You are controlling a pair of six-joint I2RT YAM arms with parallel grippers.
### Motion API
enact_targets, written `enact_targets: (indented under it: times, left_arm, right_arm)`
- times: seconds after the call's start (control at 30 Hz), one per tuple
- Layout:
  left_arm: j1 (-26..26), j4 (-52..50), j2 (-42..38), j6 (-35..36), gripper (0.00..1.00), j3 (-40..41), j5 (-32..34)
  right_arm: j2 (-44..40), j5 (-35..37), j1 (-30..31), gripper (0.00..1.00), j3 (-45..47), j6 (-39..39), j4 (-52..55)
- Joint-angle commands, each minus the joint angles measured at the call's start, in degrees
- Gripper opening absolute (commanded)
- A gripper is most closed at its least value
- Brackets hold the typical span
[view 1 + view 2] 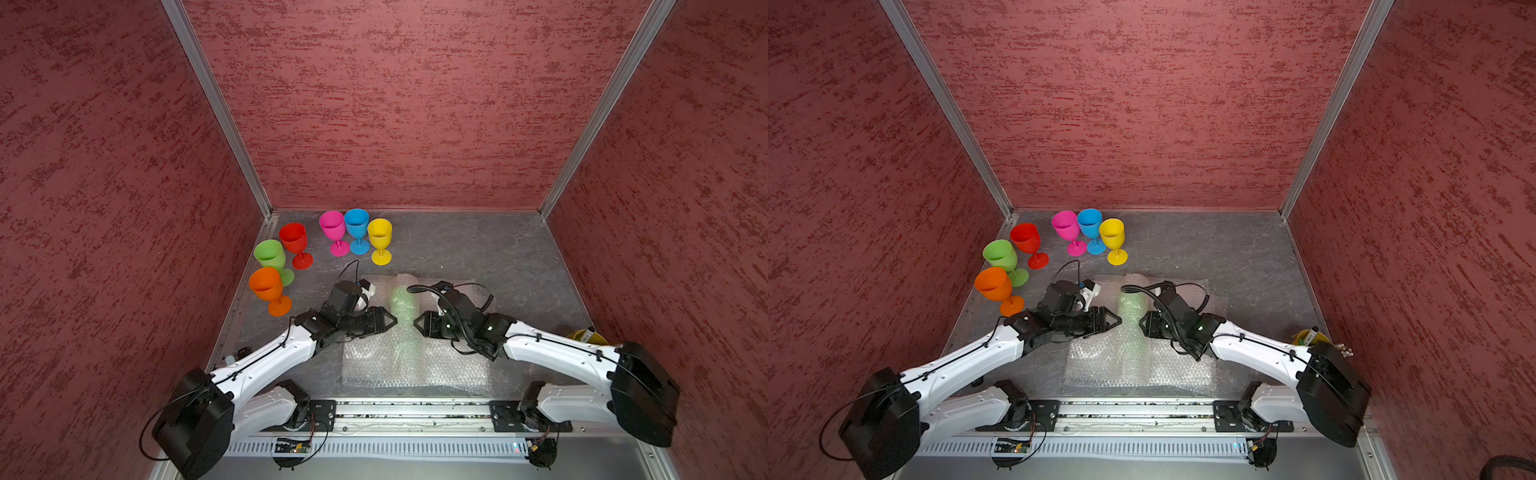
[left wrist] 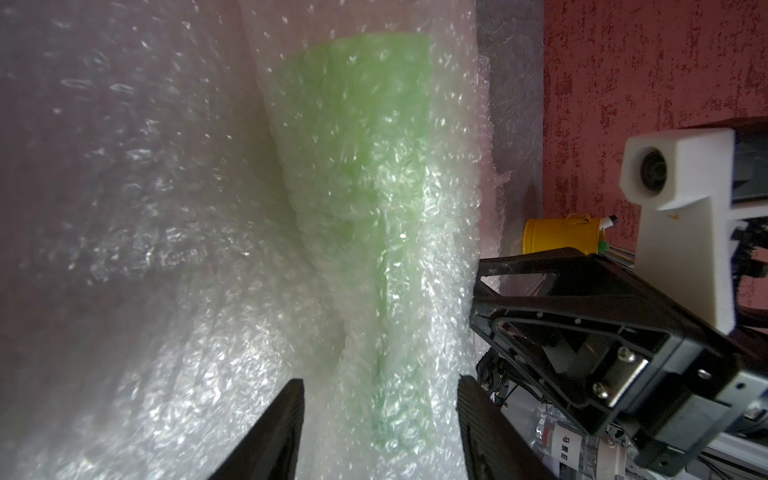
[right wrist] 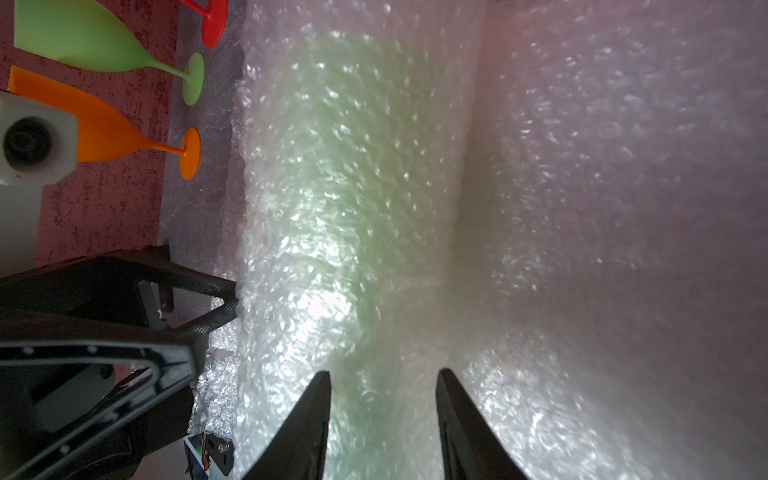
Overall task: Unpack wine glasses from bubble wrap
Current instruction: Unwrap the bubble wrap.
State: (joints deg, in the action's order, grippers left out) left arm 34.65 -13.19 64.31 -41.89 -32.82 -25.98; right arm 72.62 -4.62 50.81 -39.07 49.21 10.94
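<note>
Grey tabletop (image 1: 498,257), green wine glass (image 1: 402,305) in bubble wrap (image 1: 453,365) lay lengthwise up-frame, bowl topmost, my left gripper (image 1: 392,320) and right gripper (image 1: 416,321) flanked it, jaws apart, grip unclear, goblets (image 1: 266,284) upper left.

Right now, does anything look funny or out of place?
One green goblet lies on its side inside bubble wrap, while the other six goblets stand upright and bare. Nothing looks spilled or broken.

The far-right floor (image 1: 498,257) is left open for passage; the far left is blocked by six upright goblets (image 1: 294,239).
</note>
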Motion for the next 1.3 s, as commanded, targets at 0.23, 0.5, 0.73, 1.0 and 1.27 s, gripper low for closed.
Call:
enact_targets:
  times: [0.23,0.5,0.73,1.0,1.27]
  left_arm:
    - [-0.64,8.34,5.04,-2.64,0.5,0.58,-3.57]
    - [-0.56,14.01,7.67,-6.06,0.29,0.75,-7.15]
    - [-0.39,17.29,6.23,-9.22,0.14,1.08,-8.67]
    - [0.92,20.71,8.53,-11.26,0.0,0.54,-8.25]
    - [3.05,20.58,9.18,-11.22,0.0,-0.96,-7.27]
  right_arm:
    - [-1.81,1.53,0.35,0.43,1.23,0.25,-1.31]
    - [-4.13,3.22,0.16,0.47,-1.6,-1.13,1.56]
    - [-3.99,2.81,0.17,0.61,-4.56,-2.95,3.03]
    - [-0.44,2.69,0.24,0.71,-7.03,-5.89,3.78]
    - [4.07,5.92,1.0,0.6,-9.69,-8.8,7.46]
